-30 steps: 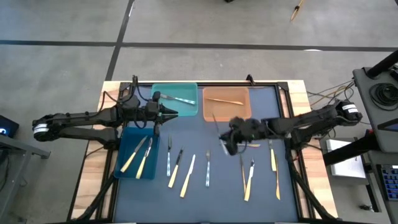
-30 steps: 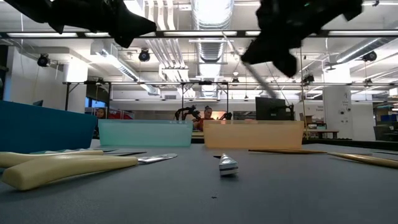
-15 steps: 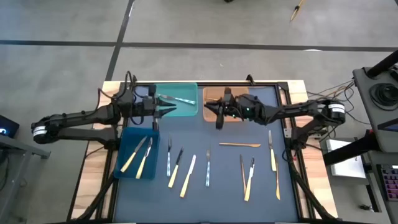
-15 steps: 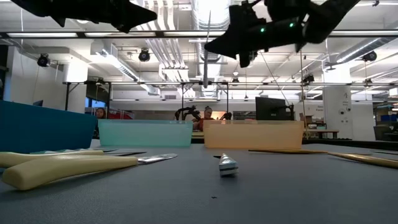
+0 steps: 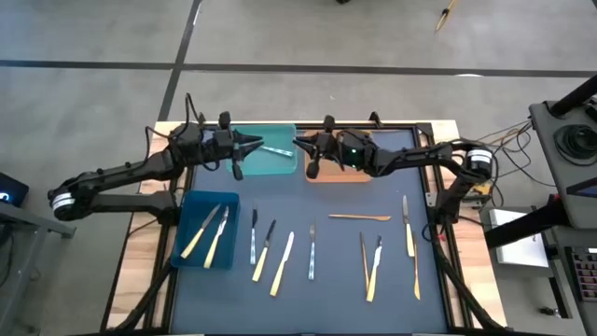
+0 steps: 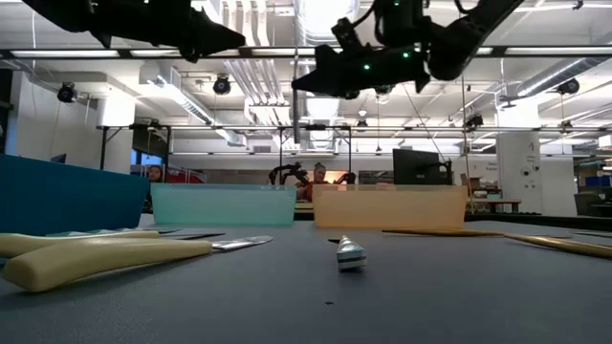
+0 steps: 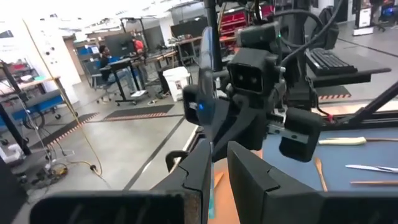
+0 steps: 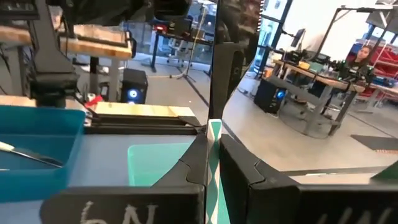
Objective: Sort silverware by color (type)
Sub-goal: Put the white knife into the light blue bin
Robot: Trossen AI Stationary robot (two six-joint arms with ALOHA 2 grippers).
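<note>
My left gripper [image 5: 256, 143] hovers over the teal bin [image 5: 280, 166], empty. One grey piece [image 5: 272, 149] lies flat in that bin. My right gripper [image 5: 299, 143] faces it at the seam between the teal bin and the orange bin [image 5: 343, 166], shut on a thin grey piece [image 8: 214, 68]. Both grippers are high above the mat in the low view, left [image 6: 234, 40] and right [image 6: 298, 86]. Two pale yellow pieces [image 5: 215, 235] lie in the blue bin [image 5: 183, 254]. Several yellow, grey and orange pieces lie loose on the mat [image 5: 312, 252]. My left gripper holds nothing between its two fingers [image 7: 205, 162], coming level from the table's left. My right gripper pinches the grey piece [image 8: 214, 106] between its two fingers [image 8: 198, 155], coming level from the table's right. The piece stands upright above the fingers, lifted clear of everything. Which end is held I cannot see.
An orange piece [image 5: 359, 217] lies crosswise on the mat, near a yellow knife [image 5: 408, 229]. The three bins line the far and left parts of the mat. The two grippers point at each other a short way apart. People sit at desks in the room beyond.
My right gripper has carried its grey piece from the middle of the mat up and toward the far edge. It passed over the orange bin to the teal bin's edge. An orange piece it had hidden now shows. My left gripper moved toward the far edge, over the teal bin.
</note>
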